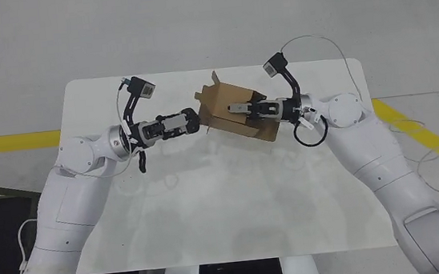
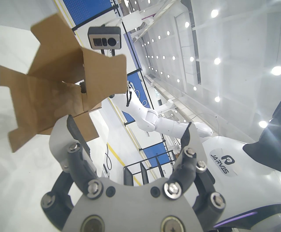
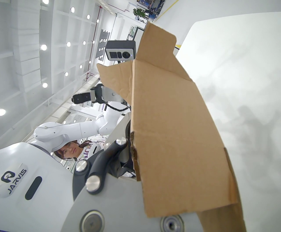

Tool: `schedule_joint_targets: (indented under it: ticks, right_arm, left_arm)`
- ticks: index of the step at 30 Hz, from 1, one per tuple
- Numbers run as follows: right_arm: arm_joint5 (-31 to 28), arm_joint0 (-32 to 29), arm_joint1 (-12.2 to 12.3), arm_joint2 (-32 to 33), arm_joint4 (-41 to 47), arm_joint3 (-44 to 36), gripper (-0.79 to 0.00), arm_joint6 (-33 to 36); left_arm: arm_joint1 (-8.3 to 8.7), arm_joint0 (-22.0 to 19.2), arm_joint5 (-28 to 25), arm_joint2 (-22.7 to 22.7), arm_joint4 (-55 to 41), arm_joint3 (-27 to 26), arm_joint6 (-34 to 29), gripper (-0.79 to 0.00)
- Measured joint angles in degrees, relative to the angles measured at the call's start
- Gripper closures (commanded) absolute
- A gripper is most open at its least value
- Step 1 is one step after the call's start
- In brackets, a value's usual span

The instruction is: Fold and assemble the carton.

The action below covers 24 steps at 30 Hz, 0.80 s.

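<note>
Right pincer (image 1: 237, 109): clamped on one side wall of the carton (image 1: 219, 98), seemingly gripping it from inside and outside. Left pincer (image 2: 129, 129): jaws well apart, holding nothing, just beside the carton's open end with its splayed flaps (image 2: 103, 74); one finger (image 2: 72, 127) close by the nearest flap, contact not discernible. Carton itself: over the far middle of the bench (image 1: 211, 210), tilted; lifted clear of it, held by the right pincer. Probably light, thin corrugated board: stiff across a panel, willing to bend only on the creases, easily dented by a hard pinch, dry enough not to slip. Best held by a wall edge close to a corner crease, as on the right side. For the flaps, better pushed flat near the fold line than pinched at the floppy tips.
</note>
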Motion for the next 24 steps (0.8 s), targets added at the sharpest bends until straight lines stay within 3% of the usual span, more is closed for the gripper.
schedule_joint_targets:
  ticks: [11,24]
  right_arm:
    - [0.6,0.5,0.8,2.1,3.6,-0.7,0.000,8.8]
    - [2.7,-0.8,2.4,3.4,6.9,-7.7,0.000,11.0]
  left_arm:
    - [1.11,0.1,-2.0,-3.8,7.3,5.0,0.7,-0.785]
    - [0.88,-0.9,-3.8,-0.5,14.6,7.0,3.5,-0.785]
